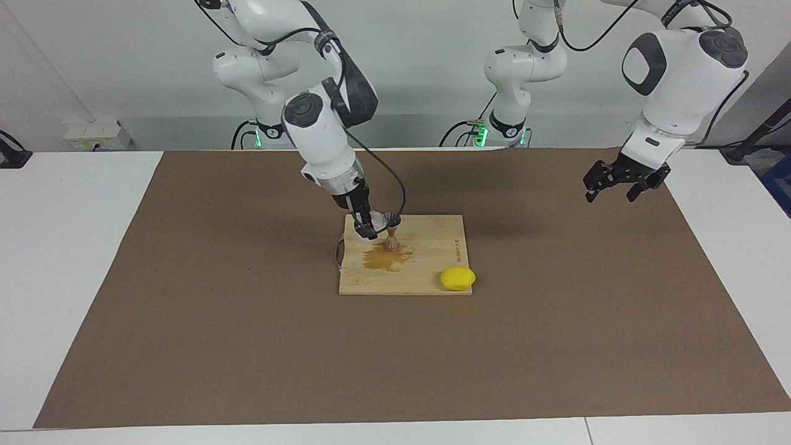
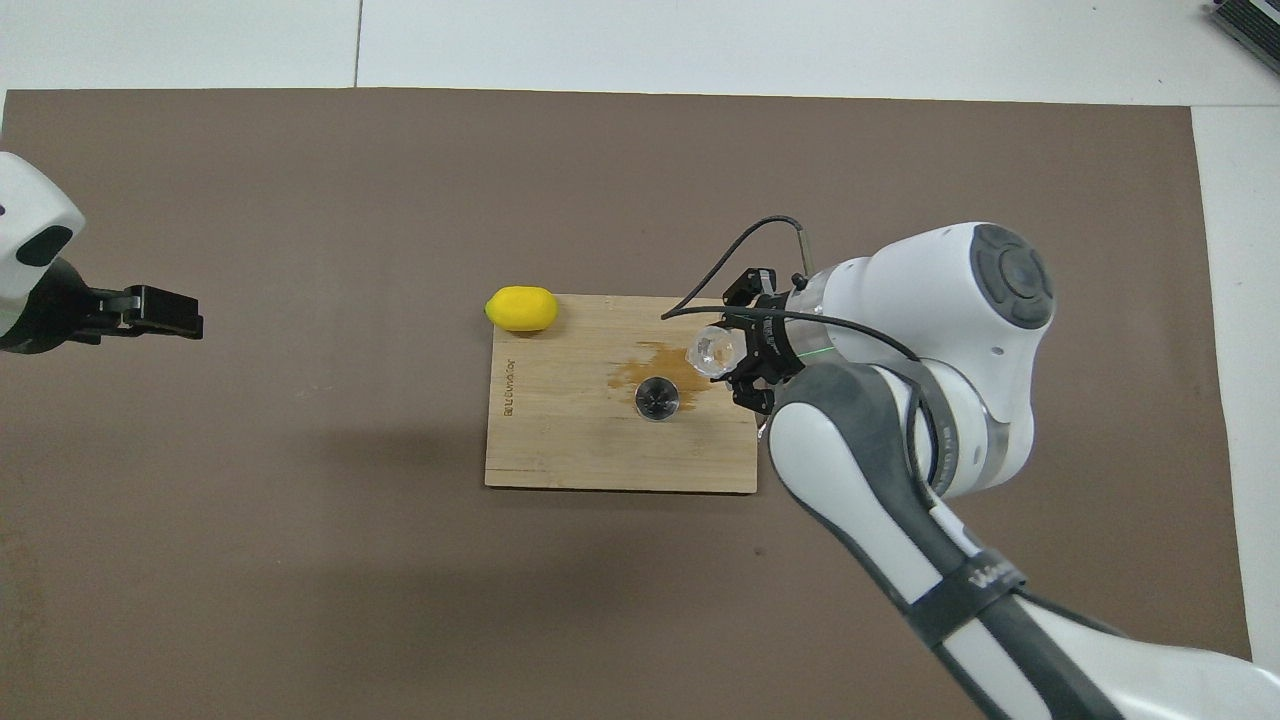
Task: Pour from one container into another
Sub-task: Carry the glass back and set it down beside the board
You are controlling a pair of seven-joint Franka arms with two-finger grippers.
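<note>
The small clear glass cup [image 1: 378, 218] is held by my right gripper [image 1: 369, 224], tilted on its side with its mouth toward the metal jigger [image 1: 392, 240]. The jigger stands upright on the wooden board [image 1: 432, 238], beside and just under the cup's mouth. A brown puddle [image 1: 386, 258] lies on the board around the jigger's foot. In the overhead view the cup [image 2: 713, 350] sits between the fingers of the right gripper [image 2: 745, 348], next to the jigger [image 2: 656, 398]. My left gripper [image 1: 610, 196] is open and empty, waiting in the air over the mat at the left arm's end.
A yellow lemon [image 1: 458, 278] lies at the board's corner, farther from the robots than the jigger, toward the left arm's end. The board [image 2: 560, 450] rests mid-table on a brown mat [image 1: 216, 309]. A black cable loops off the right wrist.
</note>
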